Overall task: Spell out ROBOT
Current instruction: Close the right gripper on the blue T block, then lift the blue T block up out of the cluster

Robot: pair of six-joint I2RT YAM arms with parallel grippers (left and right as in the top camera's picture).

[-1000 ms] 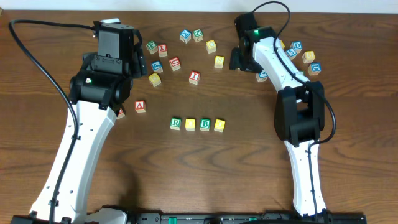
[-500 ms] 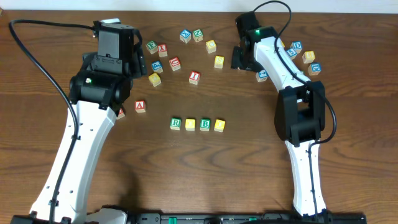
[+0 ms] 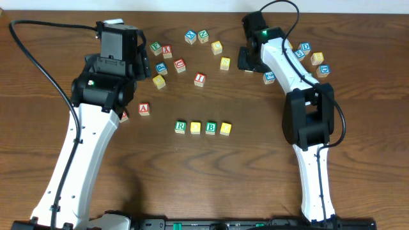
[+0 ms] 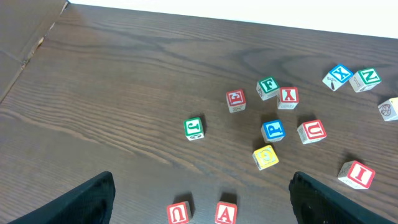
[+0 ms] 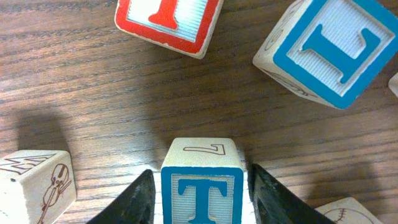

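right gripper [image 5: 200, 202] jaws closing in on blue-lettered wooden T cube [image 5: 200, 163], table [image 3: 211, 185] 1 o'clock, clamp unconfirmed | left gripper [image 4: 200, 208] spread wide, empty | wooden R-yellow-B-yellow cube row [image 3: 202, 128] at centre lacks T at 3 o'clock end

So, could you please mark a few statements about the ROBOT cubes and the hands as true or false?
Four cubes stand lined up: R, yellow cube, B, second yellow cube. True.
The blue T cube already stands beside the second yellow cube. False: it sits far off, between the right hand's fingers.
The left hand holds a cube. False: it is open and empty.
A red A cube lies apart from those four. True.
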